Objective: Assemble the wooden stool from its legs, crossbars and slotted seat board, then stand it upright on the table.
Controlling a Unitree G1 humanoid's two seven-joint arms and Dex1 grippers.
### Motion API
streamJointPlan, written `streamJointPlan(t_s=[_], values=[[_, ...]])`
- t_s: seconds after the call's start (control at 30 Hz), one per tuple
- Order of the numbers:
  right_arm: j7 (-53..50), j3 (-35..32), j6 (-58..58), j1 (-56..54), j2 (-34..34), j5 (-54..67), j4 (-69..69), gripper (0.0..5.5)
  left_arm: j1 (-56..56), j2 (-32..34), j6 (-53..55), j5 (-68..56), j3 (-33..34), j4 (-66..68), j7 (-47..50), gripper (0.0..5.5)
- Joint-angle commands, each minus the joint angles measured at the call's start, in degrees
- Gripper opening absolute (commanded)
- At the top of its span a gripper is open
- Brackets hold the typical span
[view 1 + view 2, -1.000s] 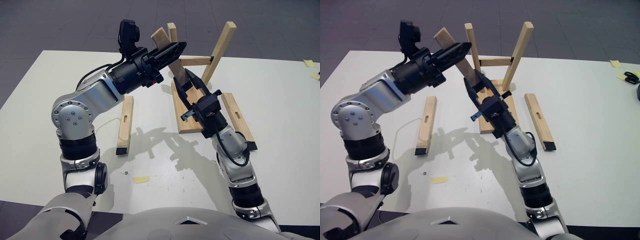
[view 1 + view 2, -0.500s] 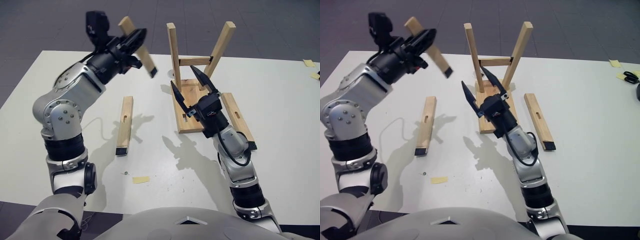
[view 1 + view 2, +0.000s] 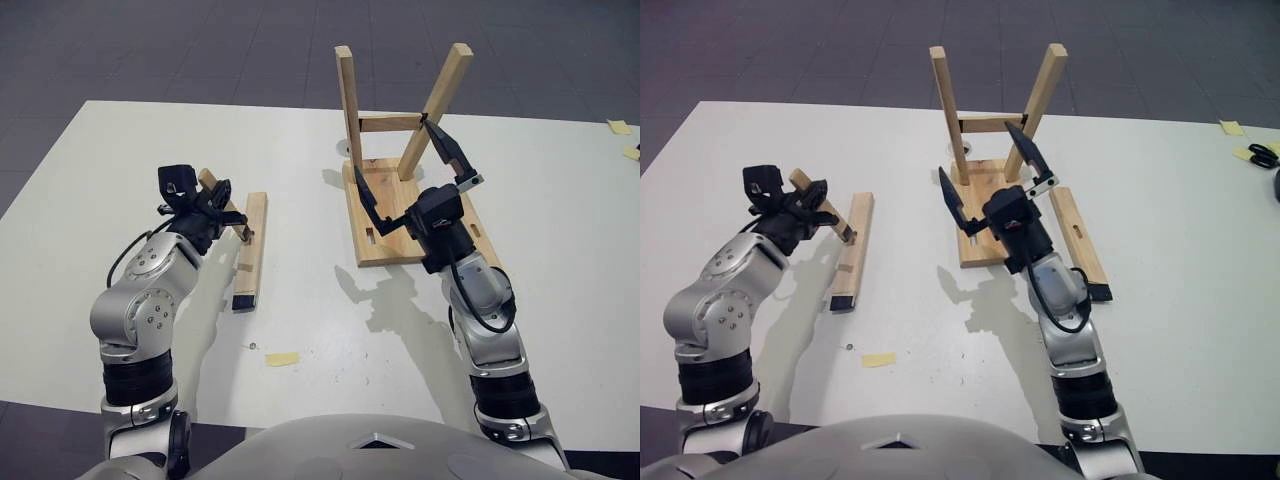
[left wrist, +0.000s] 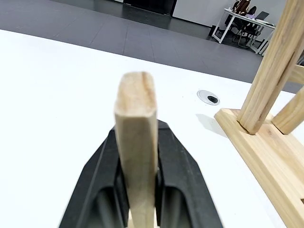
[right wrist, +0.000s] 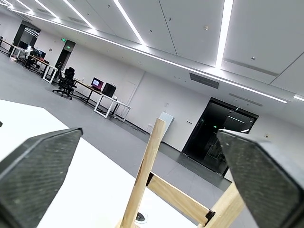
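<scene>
Stool so far: the seat board lies flat on the table with 2 legs standing up out of it, joined by 1 crossbar. So half built, upside down.
Left gripper: clamped tight on a short wooden piece, held low over the table, well to the left of the seat board. Can't tell from here if it's a leg or a crossbar.
Right gripper: fingers spread wide, nothing in them, hovering above the seat board right in front of the 2 standing legs.
Loose parts: 1 slotted leg flat on the table just beside the left gripper, another leg flat along the right edge of the seat board.
Step in hand: looks to me like the second pair of legs is up, with the left arm carrying the piece and the right arm waiting by the frame.
Next move: I'd guess the held piece needs lining up square with its slot, while the right gripper stays open and waits by the frame. Skewed entry will probably jam it.
</scene>
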Motion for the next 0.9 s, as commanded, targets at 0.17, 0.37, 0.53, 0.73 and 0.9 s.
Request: streamJointPlan(t_s=[0.17,0.37,0.53,0.73,0.9], values=[[-0.26,-0.53,0.58,0.19,-0.2,-0.32,0.32,5.4,1.87,-3.45,-1.12,2.42,-0.36,-0.03,-0.27,0.42],[-0.92,-0.4,0.79,0.6,0.15,-0.87,-0.03,5.4,4.61,-2.74,-2.96,6.22,-2.6,0.8,-2.13,0.42],[-1.02,-0.09,0.84,0.31,0.26,-1.11,-0.29,5.4,9.12,-1.86,-12.68,12.47,-5.77,4.58,-6.99,0.42],[-0.59,-0.83,1.27,-0.37,-0.32,-0.67,-0.84,5.4,17.86,1.7,-8.27,13.37,-10.34,8.78,-13.81,0.42],[-0.18,-1.26,1.4,-0.77,-0.7,-0.42,-0.87,5.4,19.43,3.15,-3.47,12.42,-12.18,9.93,-15.63,0.42]])
